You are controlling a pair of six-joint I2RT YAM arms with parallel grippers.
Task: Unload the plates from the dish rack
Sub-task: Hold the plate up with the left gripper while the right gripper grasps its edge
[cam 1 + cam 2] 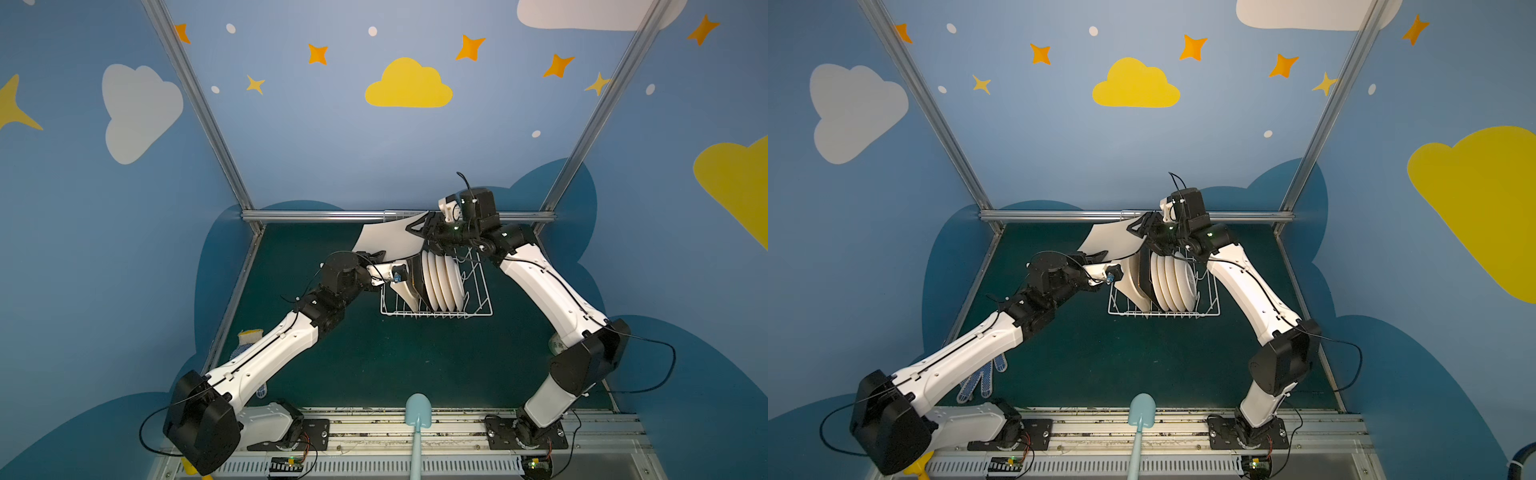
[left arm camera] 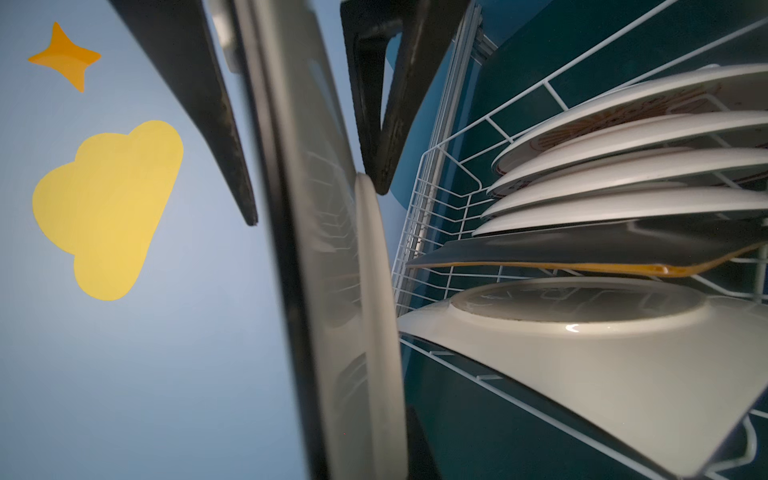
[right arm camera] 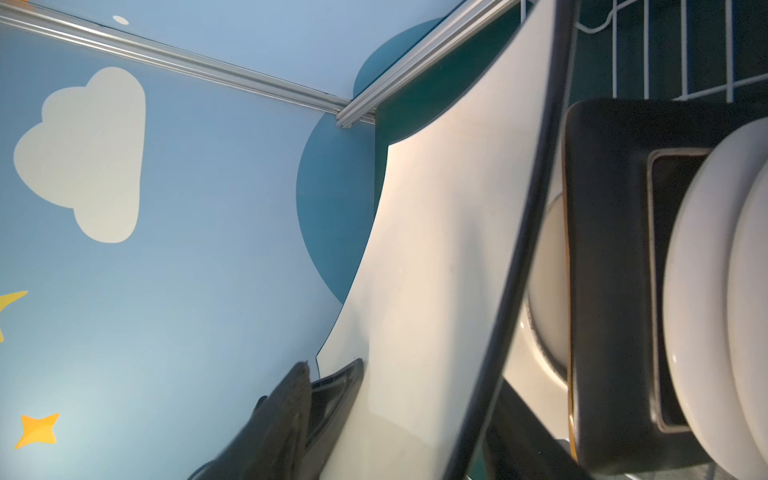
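A large cream-white square plate (image 1: 390,239) (image 1: 1113,239) hangs tilted above the left end of the white wire dish rack (image 1: 478,307) (image 1: 1208,309). My left gripper (image 1: 374,257) (image 3: 332,365) is shut on its lower corner. My right gripper (image 1: 417,228) (image 2: 316,206) straddles the opposite upper corner, with a small gap showing between one finger (image 2: 224,145) and the plate. Upright in the rack stand another cream square plate (image 1: 405,291) (image 2: 582,365), a black square plate (image 2: 582,245) and several round white plates (image 1: 442,282) (image 2: 623,174).
A light blue spatula (image 1: 417,409) lies at the front edge. Dotted gloves (image 1: 980,380) sit under the left arm. An aluminium rail (image 1: 332,215) runs along the back, just behind the raised plate.
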